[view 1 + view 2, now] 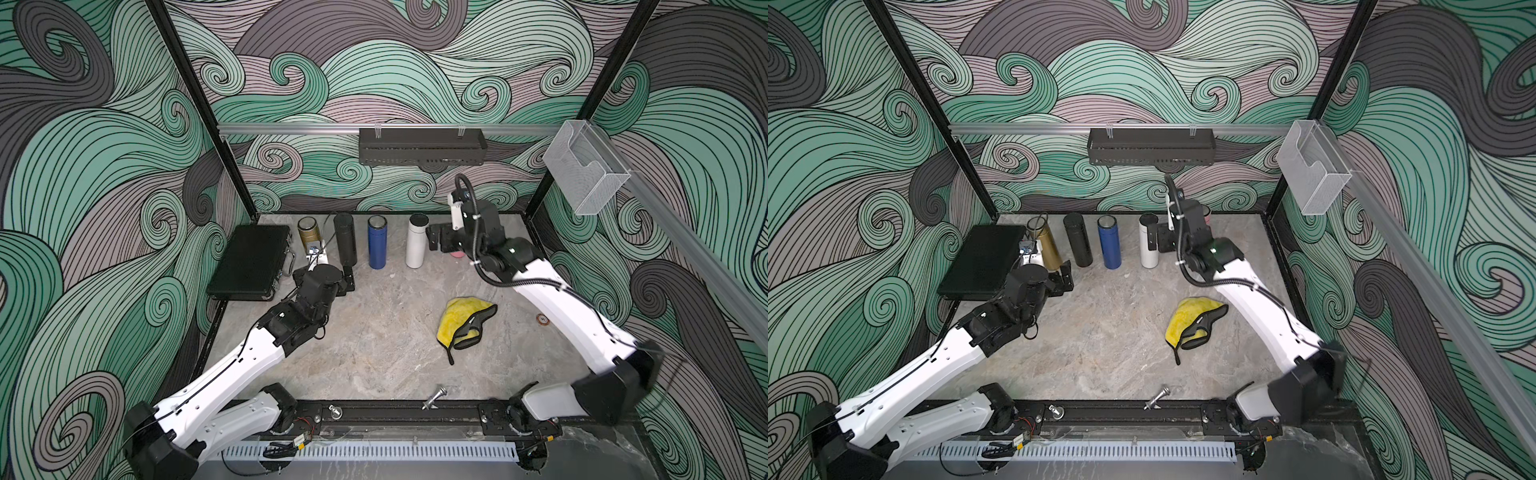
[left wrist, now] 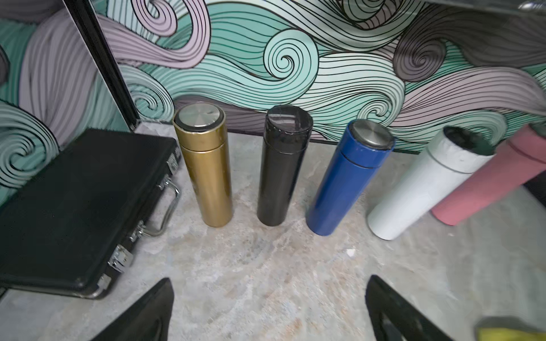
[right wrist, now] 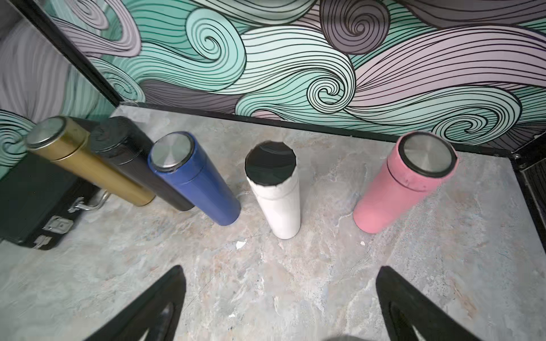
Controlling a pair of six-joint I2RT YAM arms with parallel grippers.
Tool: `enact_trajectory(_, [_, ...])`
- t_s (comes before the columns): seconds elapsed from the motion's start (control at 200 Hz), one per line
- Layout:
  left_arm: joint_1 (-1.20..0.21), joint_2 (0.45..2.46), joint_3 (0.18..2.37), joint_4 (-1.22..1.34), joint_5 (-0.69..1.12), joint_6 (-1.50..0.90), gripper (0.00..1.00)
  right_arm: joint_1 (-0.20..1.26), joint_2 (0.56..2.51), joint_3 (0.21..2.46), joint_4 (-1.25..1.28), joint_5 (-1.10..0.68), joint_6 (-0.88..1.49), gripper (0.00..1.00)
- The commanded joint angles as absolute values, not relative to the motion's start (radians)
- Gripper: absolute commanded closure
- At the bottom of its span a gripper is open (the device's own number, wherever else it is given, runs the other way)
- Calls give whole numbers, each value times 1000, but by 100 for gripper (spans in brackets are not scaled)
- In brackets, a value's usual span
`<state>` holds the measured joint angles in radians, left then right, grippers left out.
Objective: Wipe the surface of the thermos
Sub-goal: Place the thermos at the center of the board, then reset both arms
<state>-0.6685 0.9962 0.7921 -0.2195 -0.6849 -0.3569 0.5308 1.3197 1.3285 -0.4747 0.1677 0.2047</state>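
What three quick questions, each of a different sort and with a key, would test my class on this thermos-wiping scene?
1. True or false: the yellow cloth is gripped in the right arm's fingers.
2. Pick one: which thermos stands nearest the black case? A gold thermos; B white thermos; C pink thermos.
3. How many thermoses stand in the row along the back wall?

Key
1. False: it lies loose on the table.
2. A.
3. Five: gold, black, blue, white, pink.
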Motion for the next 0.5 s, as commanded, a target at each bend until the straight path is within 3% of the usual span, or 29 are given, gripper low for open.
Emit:
enact_trajectory(0.0, [-660,1035,698,-30,-829,-204,1,537,1172,1126,-389,129,251,0])
enact_trajectory(0.125, [-624,1013,579,147,-846,-117,1,539,1033,943,-366,224,264,0])
enact_trajectory(0.265, [-518,978,517,168,-851,-70,1,538,938,813,-282,334,212,0])
enact_trajectory(0.37, [-406,949,415,352,-734,-2,1,538,907,731,-169,382,172,0])
enact_trajectory(0.495, [-273,1053,430,354,-678,-43,1,537,950,738,-148,407,98,1])
